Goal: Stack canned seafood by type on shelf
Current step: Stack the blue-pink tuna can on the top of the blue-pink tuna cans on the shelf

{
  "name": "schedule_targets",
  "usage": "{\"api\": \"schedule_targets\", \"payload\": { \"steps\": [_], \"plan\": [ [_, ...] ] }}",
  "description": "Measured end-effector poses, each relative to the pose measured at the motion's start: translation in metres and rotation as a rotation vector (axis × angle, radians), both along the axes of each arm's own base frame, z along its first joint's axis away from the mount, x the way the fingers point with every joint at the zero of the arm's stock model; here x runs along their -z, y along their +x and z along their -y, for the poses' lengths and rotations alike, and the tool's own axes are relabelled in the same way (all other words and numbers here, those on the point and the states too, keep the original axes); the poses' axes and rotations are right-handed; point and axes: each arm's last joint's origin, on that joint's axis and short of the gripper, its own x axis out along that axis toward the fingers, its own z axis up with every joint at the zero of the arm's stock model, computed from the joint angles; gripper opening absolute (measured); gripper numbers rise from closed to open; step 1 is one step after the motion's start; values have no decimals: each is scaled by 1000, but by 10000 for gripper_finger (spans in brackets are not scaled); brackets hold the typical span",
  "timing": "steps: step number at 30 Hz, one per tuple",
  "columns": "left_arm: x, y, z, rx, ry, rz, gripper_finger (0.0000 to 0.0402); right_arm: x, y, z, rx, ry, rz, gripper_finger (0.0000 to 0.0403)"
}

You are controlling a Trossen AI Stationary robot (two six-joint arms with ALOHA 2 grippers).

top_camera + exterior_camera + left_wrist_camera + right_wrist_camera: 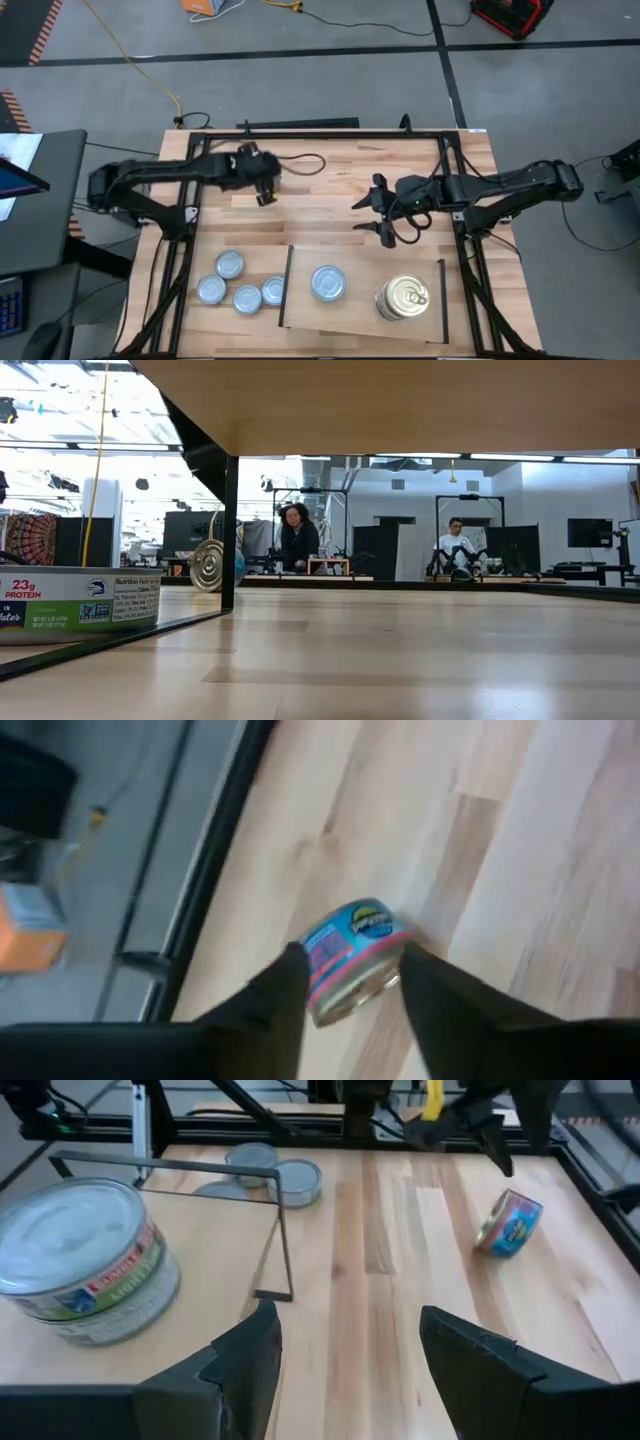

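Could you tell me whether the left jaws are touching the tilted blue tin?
Apart: the right wrist view shows the tin tipped on the tabletop, clear air beneath the left gripper.

- Left claw [265, 190] reaching in from the left side at the far part of the counter, fingers parted.
- Right claw [372, 215] extended toward the middle, fingers spread apart, holding nothing.

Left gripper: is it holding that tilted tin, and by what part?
No. The tin sits tilted on edge on the tabletop below the left gripper's open fingers, which are clear of its rim; there is no contact.
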Motion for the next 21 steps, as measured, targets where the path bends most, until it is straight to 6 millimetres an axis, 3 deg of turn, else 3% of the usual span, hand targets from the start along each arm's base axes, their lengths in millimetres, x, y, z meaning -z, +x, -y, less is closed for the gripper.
{"api": "schedule_targets", "payload": {
  "steps": [5,10,21],
  "plan": [
    [2,10,-27,139,-55,-151,238,1,-1,12,36,-24,-22,265],
    [7,20,-40,332,-77,-332,296,1,-4,27,89,-26,-36,265],
    [23,43,-69,427,-237,-473,298,-8,-6,45,82,-22,-9,265]
  ]
}}
